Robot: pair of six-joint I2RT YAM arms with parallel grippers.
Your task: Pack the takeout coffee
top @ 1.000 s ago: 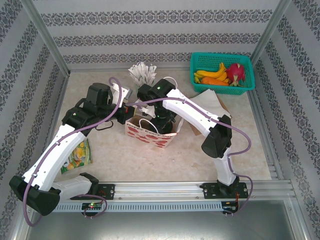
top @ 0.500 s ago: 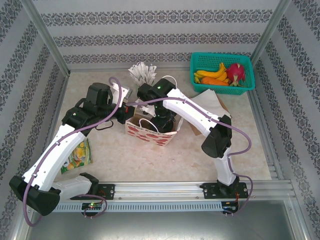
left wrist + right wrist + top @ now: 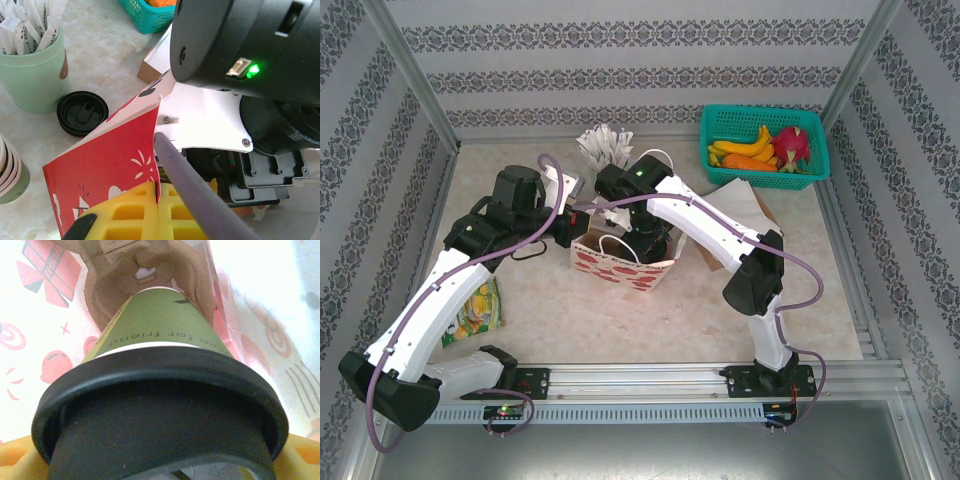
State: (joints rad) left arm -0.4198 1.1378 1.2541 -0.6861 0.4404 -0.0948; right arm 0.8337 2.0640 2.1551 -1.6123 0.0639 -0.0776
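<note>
The takeout coffee [image 3: 155, 327] is a paper cup with a green band and a black lid [image 3: 160, 405]. It hangs inside the red-and-white paper bag [image 3: 620, 268], its base at a brown pulp carrier [image 3: 112, 287]. My right gripper [image 3: 160, 462] holds the cup at the lid, with yellow fingers [image 3: 15, 462] at either side. From above, the right gripper [image 3: 645, 243] reaches down into the bag's mouth. My left gripper [image 3: 159, 200] is shut on the bag's [image 3: 110, 160] upper edge, at the bag's left side [image 3: 578, 228].
A mint-green cup of white sticks [image 3: 32, 70] and a loose black lid [image 3: 81, 112] stand behind the bag, with stacked cream cups [image 3: 7, 170] to the left. A teal fruit basket [image 3: 760, 110] sits back right, brown paper [image 3: 745, 200] beside it, a snack packet [image 3: 475, 310] front left.
The right gripper has shifted slightly inside the bag with the cup. The left arm has stayed put on the bag's edge.
</note>
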